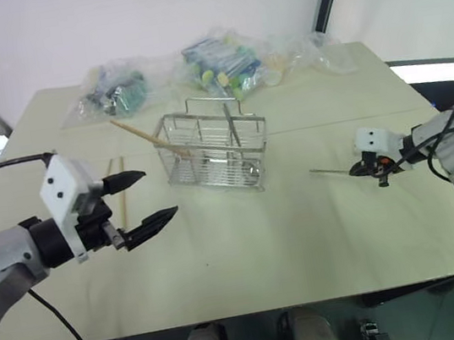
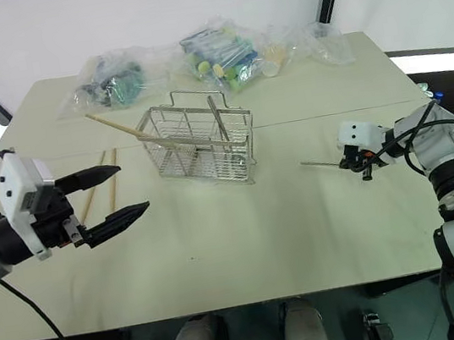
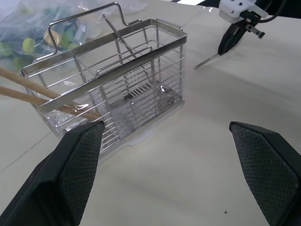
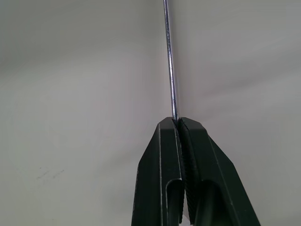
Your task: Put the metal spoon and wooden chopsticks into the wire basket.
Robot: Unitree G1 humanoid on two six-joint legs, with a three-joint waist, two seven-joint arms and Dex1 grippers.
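spoon pinched at the table, chopsticks half done

the right gripper is seen pressed together on the metal spoon, low over the table and well to the right of the wire basket. in the right wrist view a thin shiny handle runs straight out from between the closed fingertips. the hold is judged narrow, taken at one end of the spoon, so the long free handle could swing or slip out when it is lifted. the basket's upright wires and raised handle frame could also catch the leading tip if the spoon is brought in flat instead of tilted downward.

the left gripper is held spread wide and empty above the table, left of the basket. two wooden chopsticks lie side by side on the cloth near it, not yet in the basket. two more chopsticks lean across the basket's left rim with their ends sticking well out; they could be knocked loose if either arm brushes them.

the spoon looks slim, silver and smooth. the chopsticks look light tan, straight and thin. clear plastic bags lie at the far edge of the table.
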